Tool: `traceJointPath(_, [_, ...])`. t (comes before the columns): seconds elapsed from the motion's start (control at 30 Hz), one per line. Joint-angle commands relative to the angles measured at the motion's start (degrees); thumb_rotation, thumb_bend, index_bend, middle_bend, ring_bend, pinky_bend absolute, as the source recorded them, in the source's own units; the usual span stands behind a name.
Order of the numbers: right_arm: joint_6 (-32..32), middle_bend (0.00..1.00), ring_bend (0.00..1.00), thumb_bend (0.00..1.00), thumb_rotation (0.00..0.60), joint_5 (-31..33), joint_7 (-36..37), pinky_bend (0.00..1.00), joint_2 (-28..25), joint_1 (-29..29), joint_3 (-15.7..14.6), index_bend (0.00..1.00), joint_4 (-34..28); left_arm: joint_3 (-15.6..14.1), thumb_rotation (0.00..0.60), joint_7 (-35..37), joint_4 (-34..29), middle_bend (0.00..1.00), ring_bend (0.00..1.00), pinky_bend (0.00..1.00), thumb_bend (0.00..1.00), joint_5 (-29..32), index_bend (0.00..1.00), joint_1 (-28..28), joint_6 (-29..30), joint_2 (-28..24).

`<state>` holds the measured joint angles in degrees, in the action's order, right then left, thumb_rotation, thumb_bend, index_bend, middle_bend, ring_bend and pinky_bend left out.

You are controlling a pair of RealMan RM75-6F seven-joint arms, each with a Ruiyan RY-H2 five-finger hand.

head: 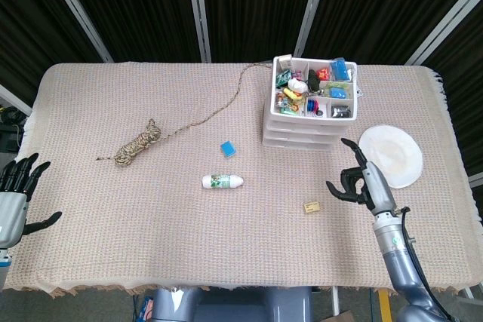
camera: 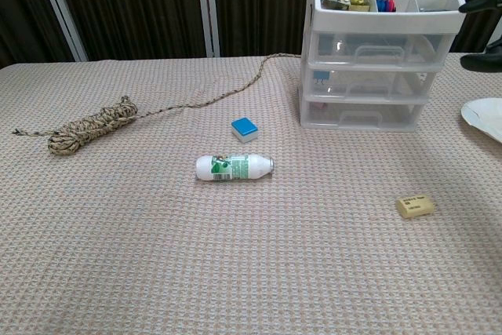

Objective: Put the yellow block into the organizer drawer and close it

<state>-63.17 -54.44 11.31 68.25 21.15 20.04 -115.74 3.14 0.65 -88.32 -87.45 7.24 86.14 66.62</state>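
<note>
Yellow block [head: 311, 207] lies on the desk [head: 151, 209], in front of the white organizer [head: 309, 107] whose drawers are all closed. Right robot hand [head: 364, 182] hovers just right of the block, fingers spread, grasping nothing. Left robot hand [head: 15, 194] hovers released at the desk's left edge.

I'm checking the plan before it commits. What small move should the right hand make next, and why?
Probably lower the right hand leftward toward the small yellow block. The hand holds nothing, fingers apart, just right of the block lying alone on the cloth. All drawers of the white plastic organizer look shut, so one must be opened too.
</note>
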Motion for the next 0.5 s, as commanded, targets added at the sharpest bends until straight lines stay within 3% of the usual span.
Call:
traceJointPath(0.03, [6.47, 0.84, 0.83, 0.23, 0.6, 8.68, 5.98, 0.66, -1.22, 2.61, 3.17, 0.1, -2.87, -0.01, 0.6, 0.03, 0.05, 0.0, 0.0, 0.0, 0.16, -0.05, 0.11, 0.0, 0.04, 0.01])
traceJointPath(0.2, [11.53, 0.84, 0.83, 0.23, 0.6, 15.02, 10.98, 0.66, -2.45, 4.03, 5.27, 0.14, -3.21, 0.01, 0.6, -0.05, 0.07, 0.0, 0.0, 0.0, 0.16, -0.03, 0.11, -0.02, 0.08, 0.05])
traceJointPath(0.5, [14.67, 0.84, 0.83, 0.23, 0.6, 22.02, 15.21, 0.66, -1.1, 6.49, 6.79, 0.14, -2.17, 0.02, 0.6, -0.19, -0.01, 0.0, 0.0, 0.0, 0.16, 0.0, 0.11, -0.01, 0.07, 0.07])
